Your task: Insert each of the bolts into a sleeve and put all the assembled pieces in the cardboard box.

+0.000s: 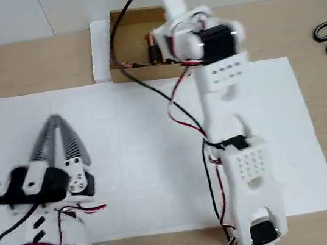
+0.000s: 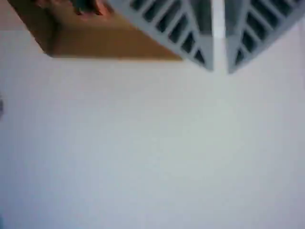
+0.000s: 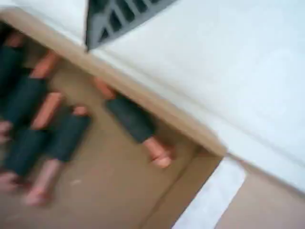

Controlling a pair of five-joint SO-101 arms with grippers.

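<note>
In the high view, the cardboard box (image 1: 135,34) is seen at the far edge of the white sheet (image 1: 127,165) on the tabletop (image 1: 19,64); assembled pieces (image 1: 154,51) lie inside it, most with their long axes running roughly near to far; the right arm (image 1: 226,88) is stretched from the near edge out over the box, so it is by far the nearer to the pieces; the left pincer (image 1: 54,121) rests over the far left of the sheet, pointing far, well apart from the box, which lies far and to its right. In the left wrist view, the left pincer (image 2: 220,62) is shown clenched to a thin slit with nothing held, over bare sheet (image 2: 152,143); the box (image 2: 109,45) is seen beyond it. In the right wrist view, the right pincer (image 3: 119,19) hangs at the box rim (image 3: 157,107); whether it is released or clenched cannot be told, and nothing is seen in it; several sleeved bolts (image 3: 131,118) lie flat on the box floor, close beside it. Judged from this, depositing looks done or nearly so; the coming move is probably a withdrawal clear of the rim.
</note>
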